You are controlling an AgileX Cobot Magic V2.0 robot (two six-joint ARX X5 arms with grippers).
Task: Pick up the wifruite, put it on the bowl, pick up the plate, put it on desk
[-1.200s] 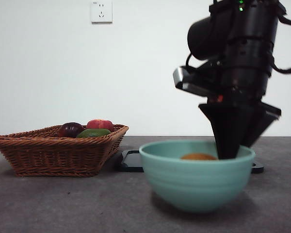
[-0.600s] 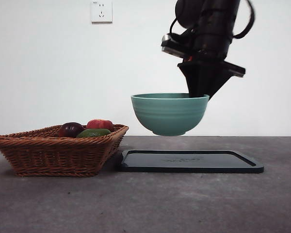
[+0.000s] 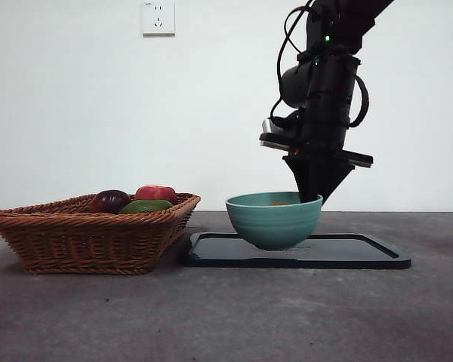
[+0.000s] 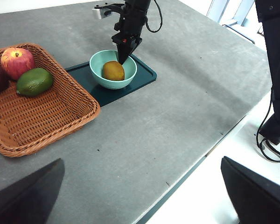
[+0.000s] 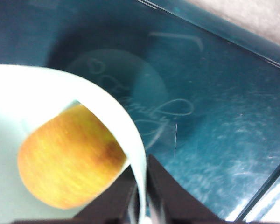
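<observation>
Your right gripper's [image 3: 311, 197] jaws stay clamped on the bowl's [image 3: 274, 220] rim; it has dropped from mid-air to just over the tray [image 3: 362, 255], wifruite [image 4: 113, 70] inside. Left gripper waits, jaws apart. Basket [image 3: 83, 237] untouched; bowl nearly delivered.

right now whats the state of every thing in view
bowl: held by its rim, low over the tray
wifruite: lying in the bowl
tray: flat on the desk
basket: holding three fruits
right hand: shut on the bowl's rim
left hand: open, waiting
</observation>
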